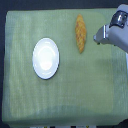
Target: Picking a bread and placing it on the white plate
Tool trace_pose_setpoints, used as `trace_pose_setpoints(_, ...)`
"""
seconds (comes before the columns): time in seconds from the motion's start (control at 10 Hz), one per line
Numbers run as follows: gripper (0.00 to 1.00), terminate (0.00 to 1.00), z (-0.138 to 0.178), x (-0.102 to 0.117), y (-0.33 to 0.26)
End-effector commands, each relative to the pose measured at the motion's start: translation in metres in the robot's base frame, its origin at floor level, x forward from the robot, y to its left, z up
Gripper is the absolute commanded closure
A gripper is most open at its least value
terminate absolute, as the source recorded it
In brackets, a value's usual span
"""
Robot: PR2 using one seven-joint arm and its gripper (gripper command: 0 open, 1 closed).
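A pale green cloth (20, 95) covers the table and fills nearly all of the exterior view. At about nine o'clock from the cloth's centre lies the white plate (46, 58), oval, glossy and bare, flat on the cloth. Going rightward, the bread (80, 33) rests on the cloth at about two o'clock from the plate, well apart from it. It is a long golden-orange loaf with tapered ends, lying nearly along the twelve-to-six line. At about three o'clock from the bread, near it but not touching it, is the gripper (98, 37), the tip of a grey-white arm that enters from the exterior view's right edge. The picture is too blurred to tell whether its jaws are parted or closed; nothing is seen between them.
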Motion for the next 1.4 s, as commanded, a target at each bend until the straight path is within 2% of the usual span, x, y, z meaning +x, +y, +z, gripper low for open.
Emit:
trace_pose_setpoints(0.0,0.00,0.00,0.000,0.000,0.002)
trace_pose_setpoints(0.3,0.00,0.00,-0.004,0.000,0.014)
trace_pose_setpoints(0.5,0.00,0.00,-0.007,0.012,0.041)
trace_pose_setpoints(0.8,0.00,0.00,-0.015,0.051,0.078)
trace_pose_setpoints(1.3,0.00,0.00,-0.054,0.112,0.123)
